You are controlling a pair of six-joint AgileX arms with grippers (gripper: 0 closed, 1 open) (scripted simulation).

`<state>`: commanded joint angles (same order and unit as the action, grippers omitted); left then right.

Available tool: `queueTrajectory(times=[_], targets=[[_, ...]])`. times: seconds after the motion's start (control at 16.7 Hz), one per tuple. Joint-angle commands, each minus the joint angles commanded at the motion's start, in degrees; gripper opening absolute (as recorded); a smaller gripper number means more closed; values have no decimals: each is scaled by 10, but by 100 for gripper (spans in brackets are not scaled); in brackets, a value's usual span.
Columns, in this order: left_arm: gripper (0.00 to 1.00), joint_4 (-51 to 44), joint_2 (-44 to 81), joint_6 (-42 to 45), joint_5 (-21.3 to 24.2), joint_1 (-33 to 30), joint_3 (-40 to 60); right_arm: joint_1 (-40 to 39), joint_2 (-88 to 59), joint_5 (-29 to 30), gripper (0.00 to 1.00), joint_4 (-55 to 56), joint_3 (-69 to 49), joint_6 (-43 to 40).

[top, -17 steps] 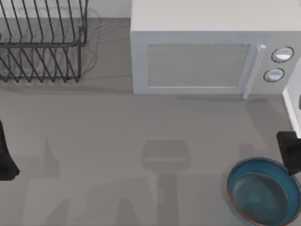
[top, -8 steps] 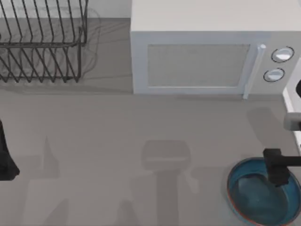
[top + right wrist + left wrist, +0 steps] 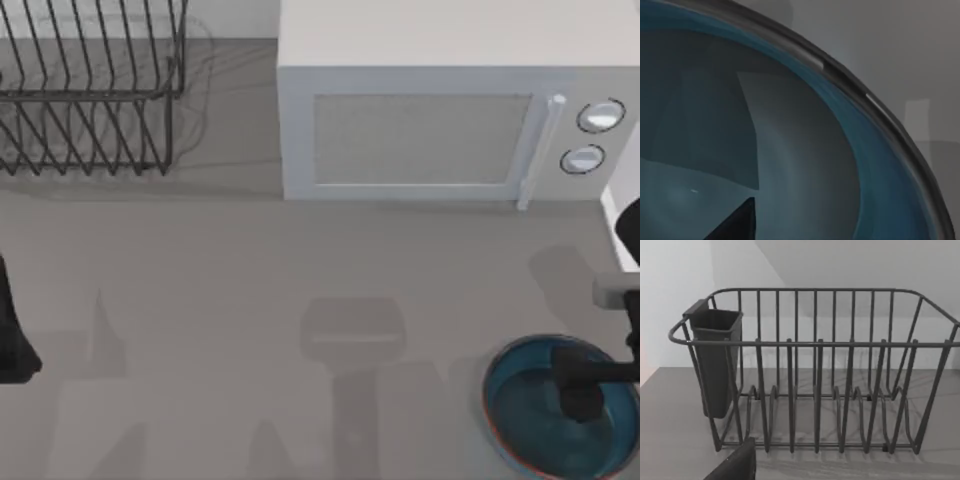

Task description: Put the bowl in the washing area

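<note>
The blue bowl (image 3: 525, 420) with its reddish-brown rim sits on the grey table at the front right corner, partly cut off by the edge of the top view. My right gripper (image 3: 582, 392) hangs over the bowl's right half, inside its rim. The right wrist view looks closely into the bowl's glossy blue inside (image 3: 805, 150), with its dark rim (image 3: 850, 85) curving across and grey table beyond. My left arm (image 3: 12, 345) is parked at the table's left edge.
A dark wire dish rack (image 3: 90, 100) stands at the back left; the left wrist view faces the rack (image 3: 815, 390) and its dark cutlery cup (image 3: 715, 365). A white microwave (image 3: 430, 130) with its door shut takes up the back middle and right.
My right gripper has come in from the right edge and moved left and toward the front, ending over the bowl. The bowl and the left arm have stayed still.
</note>
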<state>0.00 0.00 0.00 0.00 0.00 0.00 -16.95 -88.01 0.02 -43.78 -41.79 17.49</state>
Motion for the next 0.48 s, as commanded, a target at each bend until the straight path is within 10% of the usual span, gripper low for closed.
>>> queueTrajectory(times=[0.48], targets=[[100,0,0,0,0,0,0,0,0,0,47,0,0,0]])
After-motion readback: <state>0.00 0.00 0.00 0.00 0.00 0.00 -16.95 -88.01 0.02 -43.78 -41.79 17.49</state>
